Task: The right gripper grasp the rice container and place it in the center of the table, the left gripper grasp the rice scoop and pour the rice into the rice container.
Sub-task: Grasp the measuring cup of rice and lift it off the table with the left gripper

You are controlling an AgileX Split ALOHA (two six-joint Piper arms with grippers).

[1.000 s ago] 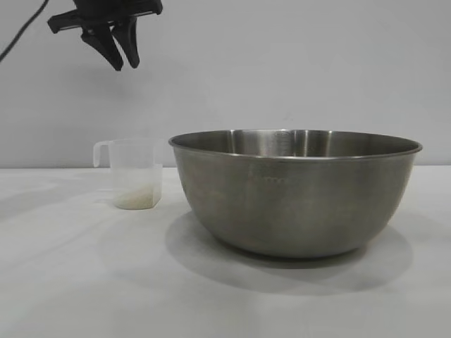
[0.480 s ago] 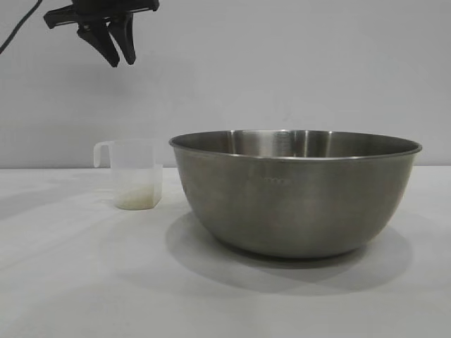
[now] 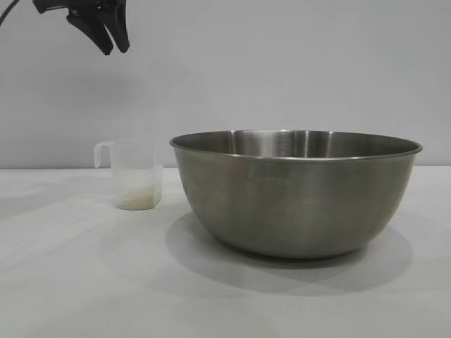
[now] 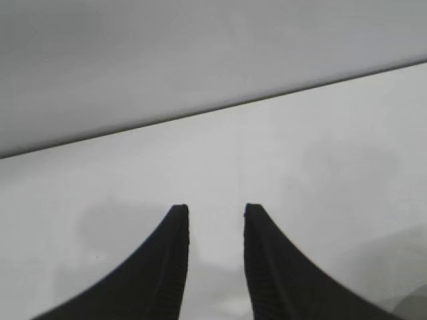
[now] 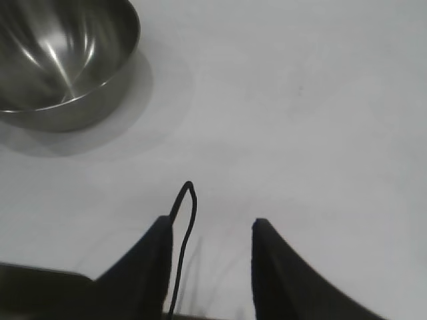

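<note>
White desk (image 3: 77, 282) fills the foreground under a plain grey wall; nearest sits the steel rice container (image 3: 294, 191), around the middle; just left and farther back stands the rice scoop (image 3: 134, 173), upright, rice (image 3: 137, 199) at its bottom, handle leftward; high above it hangs the left pincer (image 3: 108, 36), narrowly parted and empty; the right pincer (image 5: 210, 230), parted and empty, hovers well clear of the container. I judge the grasp comes next: descend squarely on the handle, keep the scoop level.

Exterior view level, near table (image 3: 70, 282); wrist views downward (tabletop shared).
</note>
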